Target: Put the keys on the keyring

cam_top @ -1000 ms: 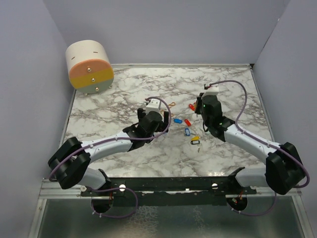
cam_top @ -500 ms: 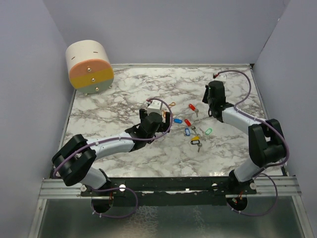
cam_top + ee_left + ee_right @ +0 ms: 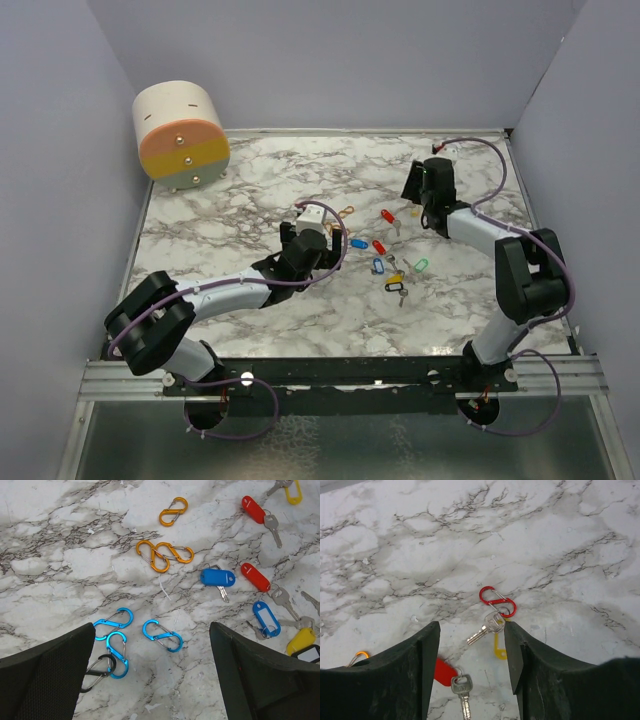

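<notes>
Several keys with coloured tags lie loose on the marble: a blue one (image 3: pixel 218 577), two red ones (image 3: pixel 255 576) (image 3: pixel 254 510) and a yellow one (image 3: pixel 301 641). My left gripper (image 3: pixel 151 628) (image 3: pixel 325 232) hangs open over blue figure-eight clips (image 3: pixel 162 635), holding nothing. My right gripper (image 3: pixel 472 627) (image 3: pixel 412 192) stands open above the table. Just beyond its fingertips lies a red figure-eight keyring clip (image 3: pixel 498 601) with a silver key (image 3: pixel 487 626) and a yellow tag (image 3: pixel 499 647) hooked to it. A red-tagged key (image 3: pixel 462 690) lies between the right fingers.
Three orange clips (image 3: pixel 152 555) and a black clip (image 3: pixel 97 672) lie near the left gripper. A green tag (image 3: pixel 421 264) sits among the keys mid-table. A round cream and orange box (image 3: pixel 180 133) stands at the far left corner. Grey walls close in the table.
My right gripper has gone from shut to open and swung toward the far right of the table, its arm folding up. The left arm has barely shifted.
</notes>
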`<state>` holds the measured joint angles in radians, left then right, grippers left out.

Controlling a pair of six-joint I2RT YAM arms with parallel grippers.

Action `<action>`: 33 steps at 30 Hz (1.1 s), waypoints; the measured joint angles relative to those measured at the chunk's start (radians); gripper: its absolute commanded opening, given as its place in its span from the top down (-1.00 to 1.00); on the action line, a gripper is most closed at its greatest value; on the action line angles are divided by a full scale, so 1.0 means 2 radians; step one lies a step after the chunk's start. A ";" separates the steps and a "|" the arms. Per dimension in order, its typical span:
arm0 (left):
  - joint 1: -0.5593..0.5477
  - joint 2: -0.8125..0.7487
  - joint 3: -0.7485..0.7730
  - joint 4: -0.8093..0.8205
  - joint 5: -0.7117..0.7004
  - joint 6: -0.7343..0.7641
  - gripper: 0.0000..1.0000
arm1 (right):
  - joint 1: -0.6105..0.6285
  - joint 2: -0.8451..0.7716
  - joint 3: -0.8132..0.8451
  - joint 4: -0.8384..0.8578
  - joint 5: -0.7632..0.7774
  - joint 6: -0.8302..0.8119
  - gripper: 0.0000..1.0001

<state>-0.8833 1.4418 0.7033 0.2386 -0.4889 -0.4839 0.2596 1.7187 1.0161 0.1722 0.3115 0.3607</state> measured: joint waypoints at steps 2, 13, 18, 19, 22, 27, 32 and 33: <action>0.000 0.000 0.000 0.000 -0.001 0.000 -0.98 | 0.001 -0.010 -0.007 0.000 -0.017 0.000 -0.07; 0.037 0.000 -0.003 -0.003 0.007 -0.011 -0.94 | 0.131 -0.052 -0.049 -0.031 -0.089 0.003 0.14; 0.054 0.000 -0.023 -0.003 0.018 -0.019 -0.94 | 0.146 -0.051 -0.051 -0.049 -0.103 0.023 0.14; 0.055 0.000 -0.026 -0.005 0.018 -0.019 -0.94 | 0.148 -0.049 -0.051 -0.052 -0.103 0.027 0.13; 0.056 -0.005 -0.030 -0.007 0.022 -0.021 -0.94 | 0.161 -0.032 -0.051 -0.056 -0.103 0.035 0.14; 0.059 -0.014 -0.033 -0.006 0.027 -0.022 -0.94 | 0.191 0.005 -0.050 -0.065 -0.103 0.047 0.14; 0.062 -0.015 -0.039 -0.004 0.030 -0.023 -0.94 | 0.207 0.028 -0.043 -0.078 -0.098 0.059 0.14; 0.064 -0.015 -0.042 -0.004 0.031 -0.023 -0.94 | 0.208 0.029 -0.040 -0.079 -0.097 0.061 0.14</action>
<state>-0.7559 1.4109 0.6189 0.2314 -0.4271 -0.5293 0.6750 1.7763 0.9360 0.0135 0.1184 0.4835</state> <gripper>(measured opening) 0.972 0.435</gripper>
